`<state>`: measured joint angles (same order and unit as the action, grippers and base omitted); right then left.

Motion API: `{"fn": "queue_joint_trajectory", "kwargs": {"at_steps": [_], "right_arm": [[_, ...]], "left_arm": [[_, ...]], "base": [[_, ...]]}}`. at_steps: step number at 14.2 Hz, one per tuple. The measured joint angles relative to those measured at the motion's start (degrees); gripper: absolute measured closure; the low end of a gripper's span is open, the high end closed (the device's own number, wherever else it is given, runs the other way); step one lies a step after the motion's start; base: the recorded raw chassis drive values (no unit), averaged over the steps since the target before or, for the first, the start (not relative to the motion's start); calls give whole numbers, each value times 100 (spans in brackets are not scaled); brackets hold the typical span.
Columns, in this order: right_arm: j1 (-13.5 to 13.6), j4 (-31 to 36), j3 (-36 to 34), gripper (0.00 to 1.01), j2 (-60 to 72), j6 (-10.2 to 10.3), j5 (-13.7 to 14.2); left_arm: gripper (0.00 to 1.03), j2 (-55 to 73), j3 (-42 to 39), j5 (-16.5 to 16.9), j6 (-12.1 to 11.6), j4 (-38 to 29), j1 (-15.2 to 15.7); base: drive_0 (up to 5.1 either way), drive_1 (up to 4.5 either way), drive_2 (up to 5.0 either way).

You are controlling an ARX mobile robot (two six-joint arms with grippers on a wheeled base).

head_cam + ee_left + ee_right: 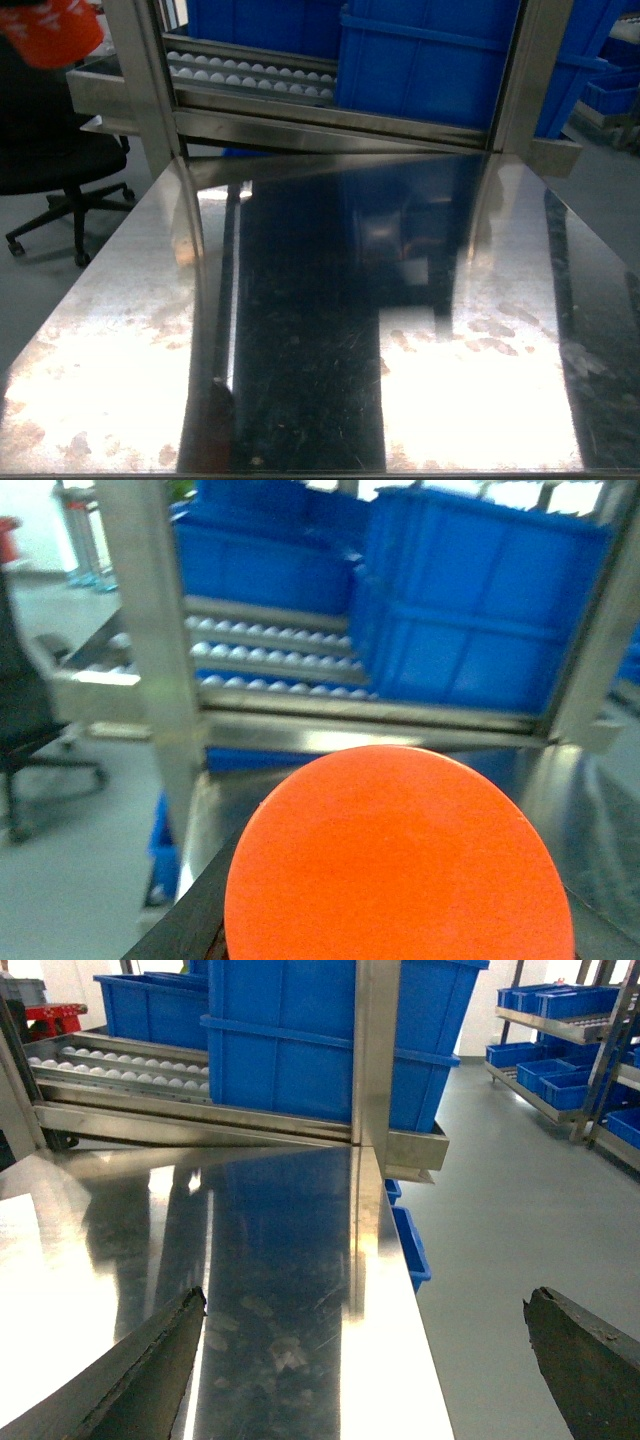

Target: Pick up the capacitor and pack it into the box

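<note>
We saw a shiny table (300, 330) | blue bins (430, 50) stood behind the table | right fingers (140, 1370) were spread wide above the table | left fingers: held an orange object

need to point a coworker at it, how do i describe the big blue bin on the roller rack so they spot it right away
Start at the shiny steel table and look to its far edge, where a metal rack carries a sloping track of white rollers. The blue bin sits on that track, right of the bare rollers. It is the nearest and largest blue bin, with a ribbed wall.
</note>
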<state>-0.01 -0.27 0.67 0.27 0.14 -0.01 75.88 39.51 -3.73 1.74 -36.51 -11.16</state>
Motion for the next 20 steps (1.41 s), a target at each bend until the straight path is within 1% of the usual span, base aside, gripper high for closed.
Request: {"fn": "queue_joint_trajectory", "kwargs": {"at_steps": [1,2,5,8,9,10,11,16,17,19,20], "right_arm": [[0,-2,0,3,0,2,0],[0,-2,0,3,0,0,-2],[0,-4,0,3,0,0,0],[0,0,0,3,0,0,0],[0,-2,0,3,0,2,0],[0,-4,0,3,0,0,4],[0,-2,0,3,0,2,0],[0,-2,0,3,0,0,0],[0,-2,0,3,0,0,0],[0,-4,0,3,0,0,0],[0,-2,2,3,0,2,0]], "left_arm": [[59,-243,-369,-431,-57,-122,31],[59,-839,-1211,-507,-70,-422,317],[59,-1486,-2166,-216,-74,-564,505],[59,-2157,-2765,-87,-72,-542,708],[59,-2424,-2964,310,-79,-448,968],[59,-2608,-3077,348,-81,-376,1093],[59,-2846,-3198,330,-83,-282,1139],[59,-4050,-3657,356,-90,496,1123],[59,-4312,-3873,363,-90,492,1126],[59,-5477,-3873,363,-90,1582,1126],[59,-5602,-3873,363,-90,1694,1123]], "base": [[0,0,0],[0,0,0],[0,0,0],[0,0,0],[0,0,0],[0,0,0],[0,0,0],[0,0,0],[0,0,0],[0,0,0],[0,0,0]]}}
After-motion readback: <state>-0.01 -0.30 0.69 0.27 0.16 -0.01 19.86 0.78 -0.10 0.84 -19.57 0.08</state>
